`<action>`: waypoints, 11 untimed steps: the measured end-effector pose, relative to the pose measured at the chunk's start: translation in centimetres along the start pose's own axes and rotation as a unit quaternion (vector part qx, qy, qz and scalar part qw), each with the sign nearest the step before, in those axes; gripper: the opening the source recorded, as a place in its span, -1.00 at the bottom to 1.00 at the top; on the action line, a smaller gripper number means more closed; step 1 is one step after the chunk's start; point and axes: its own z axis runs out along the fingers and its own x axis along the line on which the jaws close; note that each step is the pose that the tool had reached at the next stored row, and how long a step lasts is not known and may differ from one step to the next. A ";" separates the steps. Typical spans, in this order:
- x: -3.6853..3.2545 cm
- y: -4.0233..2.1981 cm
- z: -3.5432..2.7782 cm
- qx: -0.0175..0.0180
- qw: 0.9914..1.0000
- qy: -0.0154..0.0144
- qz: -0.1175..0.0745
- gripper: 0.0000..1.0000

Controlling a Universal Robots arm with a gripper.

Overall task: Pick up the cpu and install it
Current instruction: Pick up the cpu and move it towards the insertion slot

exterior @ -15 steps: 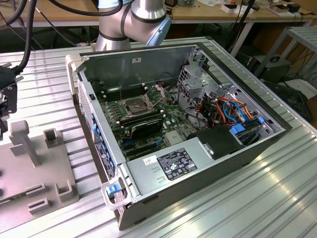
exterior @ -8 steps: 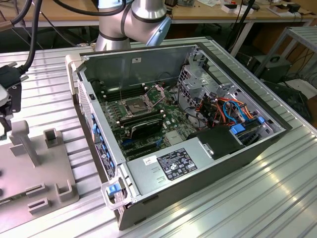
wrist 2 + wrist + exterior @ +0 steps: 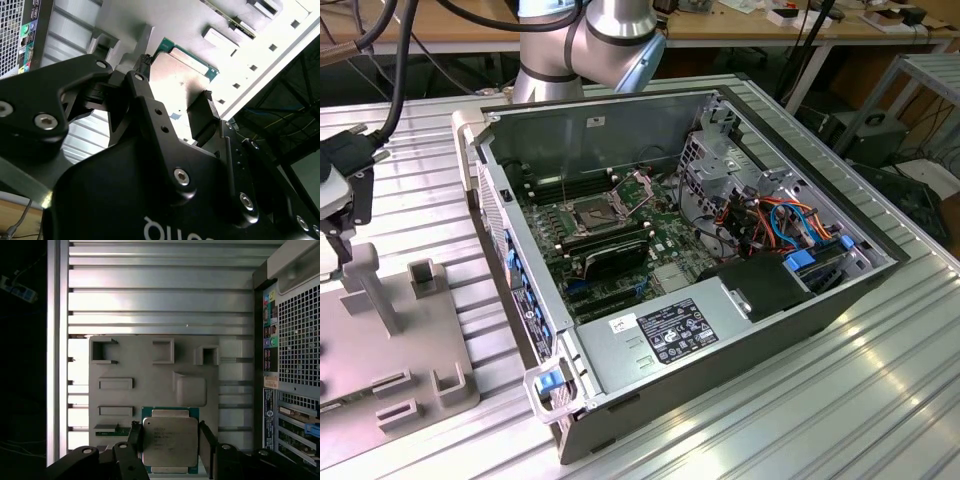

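The cpu [image 3: 169, 440] is a small square chip with a silvery lid on a green board. In both wrist views my gripper [image 3: 169, 432] has a black finger pressed against each of its two opposite edges. The chip [image 3: 182, 75] looks raised above the grey fixture plate [image 3: 150, 370], held between the fingertips [image 3: 145, 61]. In the exterior view my black tool head [image 3: 345, 185] hangs over that plate at the view's left. The motherboard socket [image 3: 595, 213] inside the open computer case stands uncovered, its metal frame [image 3: 638, 190] hinged up.
The grey plate [image 3: 380, 340] carries several raised holders and slots. The open case [image 3: 720, 330] lies on a ribbed metal table, with a long black card [image 3: 615, 258], cables [image 3: 780, 220] and a power supply [image 3: 670, 330] inside. Its perforated rear wall [image 3: 297, 330] stands beside the plate.
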 end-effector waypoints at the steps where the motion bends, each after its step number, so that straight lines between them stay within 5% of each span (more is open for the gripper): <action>1: -0.06 0.00 0.00 0.000 1.000 0.000 0.000 0.09; 11: -0.74 0.00 0.01 0.000 1.000 0.000 0.000 0.09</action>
